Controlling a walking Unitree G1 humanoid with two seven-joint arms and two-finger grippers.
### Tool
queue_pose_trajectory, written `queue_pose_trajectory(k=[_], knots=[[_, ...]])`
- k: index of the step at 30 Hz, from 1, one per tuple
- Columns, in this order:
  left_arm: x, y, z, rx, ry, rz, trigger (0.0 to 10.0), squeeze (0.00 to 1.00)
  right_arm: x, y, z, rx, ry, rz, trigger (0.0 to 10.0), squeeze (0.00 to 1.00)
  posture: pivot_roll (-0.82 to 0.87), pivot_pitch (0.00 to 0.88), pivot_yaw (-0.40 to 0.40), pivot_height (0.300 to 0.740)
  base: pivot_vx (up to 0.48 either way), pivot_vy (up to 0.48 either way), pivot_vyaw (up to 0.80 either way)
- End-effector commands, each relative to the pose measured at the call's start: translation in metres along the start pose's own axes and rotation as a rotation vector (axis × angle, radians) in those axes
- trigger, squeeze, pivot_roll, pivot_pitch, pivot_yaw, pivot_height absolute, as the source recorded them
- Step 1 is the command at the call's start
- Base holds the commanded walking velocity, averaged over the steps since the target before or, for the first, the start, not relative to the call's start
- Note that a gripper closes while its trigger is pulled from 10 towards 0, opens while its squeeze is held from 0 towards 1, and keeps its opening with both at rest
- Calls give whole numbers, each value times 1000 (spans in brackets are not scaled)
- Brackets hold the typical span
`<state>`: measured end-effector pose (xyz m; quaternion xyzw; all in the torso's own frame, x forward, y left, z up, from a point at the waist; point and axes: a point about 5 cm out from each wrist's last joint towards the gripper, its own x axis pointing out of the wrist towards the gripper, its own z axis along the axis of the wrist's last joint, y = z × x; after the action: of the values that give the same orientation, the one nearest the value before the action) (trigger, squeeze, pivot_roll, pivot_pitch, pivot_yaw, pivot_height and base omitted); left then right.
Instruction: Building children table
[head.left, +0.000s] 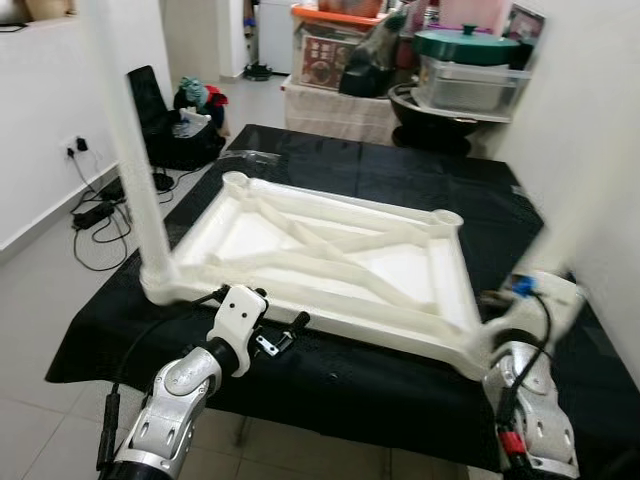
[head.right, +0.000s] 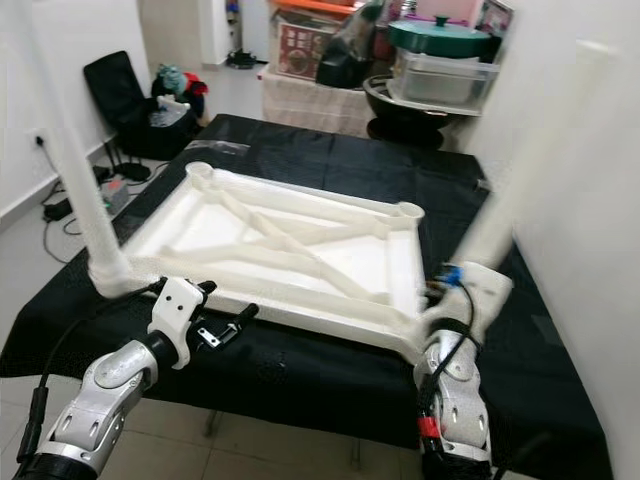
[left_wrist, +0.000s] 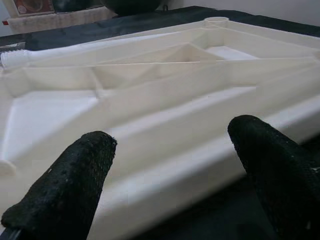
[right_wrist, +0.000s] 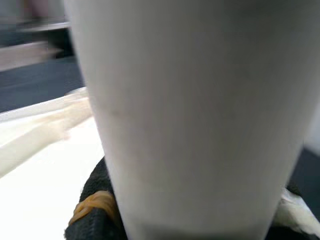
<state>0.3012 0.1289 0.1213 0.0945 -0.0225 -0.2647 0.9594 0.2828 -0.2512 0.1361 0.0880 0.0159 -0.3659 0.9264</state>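
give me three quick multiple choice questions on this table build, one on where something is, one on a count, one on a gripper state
1. The white plastic tabletop lies on:
A. a black cloth
B. bare floor
C. a wooden desk

2. How many corner sockets at the tabletop's far edge have no leg in them?
A. none
B. two
C. four

3. The left gripper is:
A. shut on a leg
B. open, beside the tabletop's near edge
C. shut on a cable

Answers:
1. A, the black cloth spreads under the whole tabletop.
2. B, both far sockets are open rings.
3. B, the left wrist view shows its black fingers apart with nothing between them.
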Motion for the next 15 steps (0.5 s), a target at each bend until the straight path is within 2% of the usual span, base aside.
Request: queue_pose_trajectory(k=[1, 2, 3, 4, 5, 6, 7, 8, 10, 11, 12, 13, 14, 15], knots=[[1, -3, -3, 8, 13, -16, 10000, 0, -6, -16, -38, -65, 186, -113, 0, 0, 56, 0, -110, 740, 0, 0, 0], [1, -3, -3, 8, 13, -16, 10000, 0, -6, -16, -38, -65, 186, -113, 0, 0, 56, 0, -110, 740, 0, 0, 0], [1, -4, -3, 9, 13, -17, 10000, 0, -10, -3, -41, -58, 213, -40, 9490, 0, 51, 0, -107, 740, 0, 0, 0], [1, -4, -3, 9, 13, -17, 10000, 0, -10, -3, -41, -58, 213, -40, 9490, 0, 51, 0, -107, 740, 0, 0, 0], [1, -4, -3, 9, 14, -19, 10000, 0, -12, 10, -42, -49, 224, 47, 10000, 0, 52, 0, -108, 740, 0, 0, 0], [1, -4, -3, 10, 16, -19, 10000, 0, -16, 23, -37, -12, 189, 151, 10000, 0, 52, 0, -111, 740, 0, 0, 0], [1, -4, -3, 10, 16, -19, 10000, 0, -19, 35, -32, 35, 166, 262, 10000, 1000, 50, 0, -110, 740, 0, 0, 0], [1, -4, -3, 9, 17, -18, 10000, 0, -21, 42, -28, 65, 149, 331, 10000, 1000, 50, 0, -110, 740, 0, 0, 0], [1, -4, -3, 9, 17, -18, 10000, 0, -21, 42, -28, 65, 149, 331, 10000, 1000, 50, 0, -110, 740, 0, 0, 0], [1, -4, -3, 9, 16, -17, 10000, 0, -24, 52, -24, 113, 154, 443, 10000, 1000, 51, 0, -111, 740, 0, 0, 0], [1, -4, -3, 9, 16, -17, 10000, 0, -24, 52, -24, 113, 154, 443, 10000, 1000, 51, 0, -111, 740, 0, 0, 0], [1, -4, -3, 8, 16, -17, 10000, 0, -34, 67, -19, 157, 166, 652, 10000, 0, 48, 0, -110, 740, 0, 0, 0], [1, -4, -3, 7, 16, -18, 10000, 0, -48, 77, -10, 169, 158, 886, 10000, 0, 48, 0, -109, 740, 0, 0, 0], [1, -4, -3, 7, 16, -18, 10000, 0, -48, 77, -10, 169, 158, 886, 10000, 0, 48, 0, -109, 740, 0, 0, 0]])
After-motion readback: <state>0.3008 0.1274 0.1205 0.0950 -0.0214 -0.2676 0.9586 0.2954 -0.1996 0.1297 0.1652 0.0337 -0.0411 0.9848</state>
